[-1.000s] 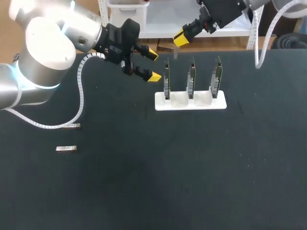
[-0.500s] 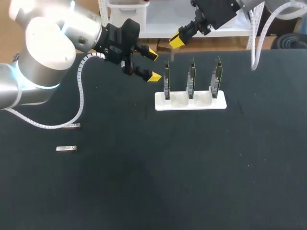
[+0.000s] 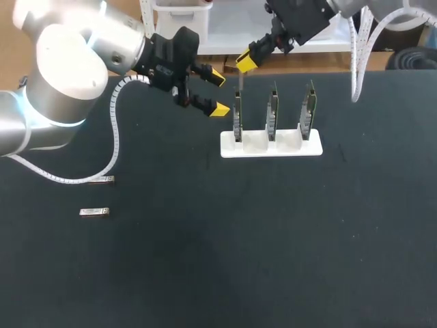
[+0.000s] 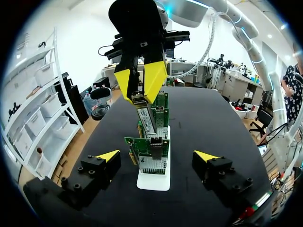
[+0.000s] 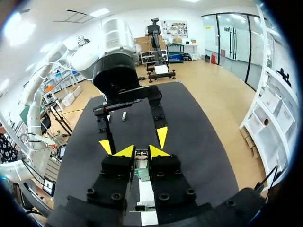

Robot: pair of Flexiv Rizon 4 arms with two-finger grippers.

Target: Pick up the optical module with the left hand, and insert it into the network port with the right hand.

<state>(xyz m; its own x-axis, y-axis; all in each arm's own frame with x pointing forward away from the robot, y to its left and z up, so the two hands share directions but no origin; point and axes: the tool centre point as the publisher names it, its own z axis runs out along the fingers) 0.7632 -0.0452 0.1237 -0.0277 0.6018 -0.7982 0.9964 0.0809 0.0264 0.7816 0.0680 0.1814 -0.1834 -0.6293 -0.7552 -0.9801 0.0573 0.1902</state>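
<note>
The optical module [image 4: 146,117] is hanging pinched between the fingers of the right gripper [image 3: 244,61], just above the leftmost card [image 3: 237,116] in the white rack [image 3: 270,147] near the tabletop's far edge. The left gripper [image 3: 218,92] is hovering spread wide and empty just beside that card. The module is looking slightly tilted in the grasp, so I am expecting trouble at entry: it could catch the rim of the network port [image 4: 156,153], slip between the fingers, or bend the card.
</note>
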